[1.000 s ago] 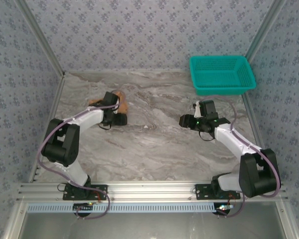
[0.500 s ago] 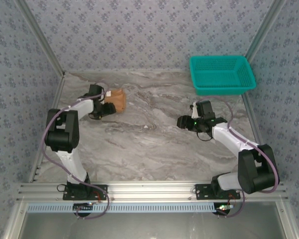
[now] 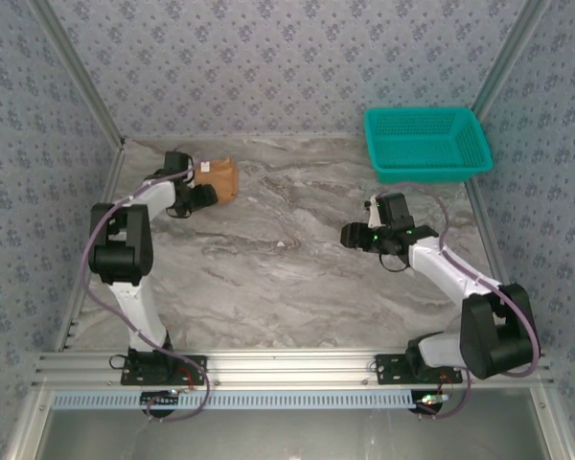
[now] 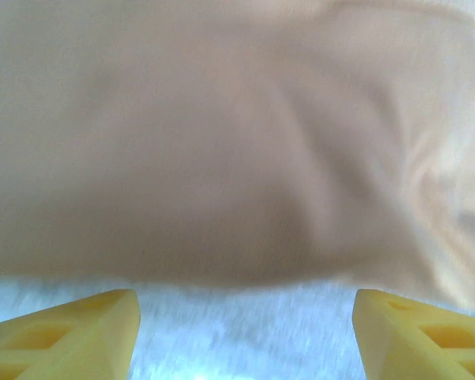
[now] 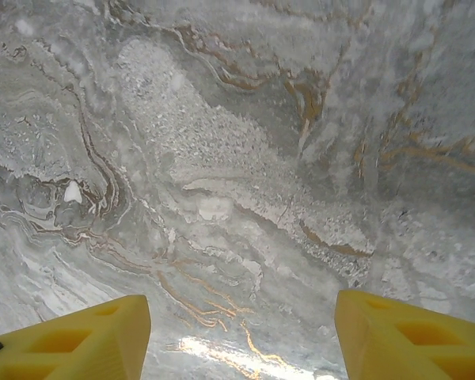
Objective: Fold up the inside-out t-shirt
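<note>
Cloth: inside-out t-shirt (image 3: 220,178), folded, far left of the table (image 3: 297,287).
Left end effector (image 3: 202,196): fingers apart, just beside the cloth.
Right end effector (image 3: 351,234): fingers apart, over bare table, right side.

The folded t-shirt (image 3: 222,178) lies far left; the left gripper (image 3: 203,195) sits just beside it. The right gripper (image 3: 351,234) hovers well apart.

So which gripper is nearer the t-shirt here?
Left. The left gripper is right beside the t-shirt, open at its edge; the right gripper is far off to its right, over the table.
</note>
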{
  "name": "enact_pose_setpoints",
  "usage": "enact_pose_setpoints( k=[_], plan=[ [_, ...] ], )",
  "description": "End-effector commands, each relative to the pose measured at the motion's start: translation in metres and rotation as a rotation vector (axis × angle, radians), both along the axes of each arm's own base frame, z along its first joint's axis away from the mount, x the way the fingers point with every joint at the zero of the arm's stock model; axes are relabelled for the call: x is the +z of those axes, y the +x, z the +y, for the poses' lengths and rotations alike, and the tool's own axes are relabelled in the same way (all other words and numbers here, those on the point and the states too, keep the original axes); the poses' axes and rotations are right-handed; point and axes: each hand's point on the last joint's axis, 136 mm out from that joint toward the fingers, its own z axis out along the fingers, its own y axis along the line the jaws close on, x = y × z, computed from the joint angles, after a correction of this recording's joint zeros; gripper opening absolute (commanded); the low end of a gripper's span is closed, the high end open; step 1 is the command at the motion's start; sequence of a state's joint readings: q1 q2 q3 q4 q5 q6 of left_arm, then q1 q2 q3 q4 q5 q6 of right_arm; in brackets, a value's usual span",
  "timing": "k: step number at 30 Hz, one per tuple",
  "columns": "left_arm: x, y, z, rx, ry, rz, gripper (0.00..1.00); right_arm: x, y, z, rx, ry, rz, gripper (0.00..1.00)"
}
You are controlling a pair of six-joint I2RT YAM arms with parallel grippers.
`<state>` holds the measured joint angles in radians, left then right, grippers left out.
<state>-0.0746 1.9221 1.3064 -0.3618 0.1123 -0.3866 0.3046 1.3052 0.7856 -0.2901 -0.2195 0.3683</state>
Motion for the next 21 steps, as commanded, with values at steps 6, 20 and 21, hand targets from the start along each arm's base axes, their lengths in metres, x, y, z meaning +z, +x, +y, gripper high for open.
enact_pose_setpoints(
  k=[6,20,21],
  plan=[
    [0.093,-0.060,0.024,0.078,0.060,-0.377,0.82,0.056,0.016,-0.061,-0.142,-0.446,-0.289,0.78],
    [0.102,-0.109,0.079,0.189,0.371,-0.703,0.98,0.043,0.036,-0.154,-0.488,-0.572,-0.551,1.00],
    [0.096,-0.103,0.076,0.161,0.378,-0.705,0.98,0.037,0.038,-0.155,-0.479,-0.570,-0.570,1.00]
  ],
)
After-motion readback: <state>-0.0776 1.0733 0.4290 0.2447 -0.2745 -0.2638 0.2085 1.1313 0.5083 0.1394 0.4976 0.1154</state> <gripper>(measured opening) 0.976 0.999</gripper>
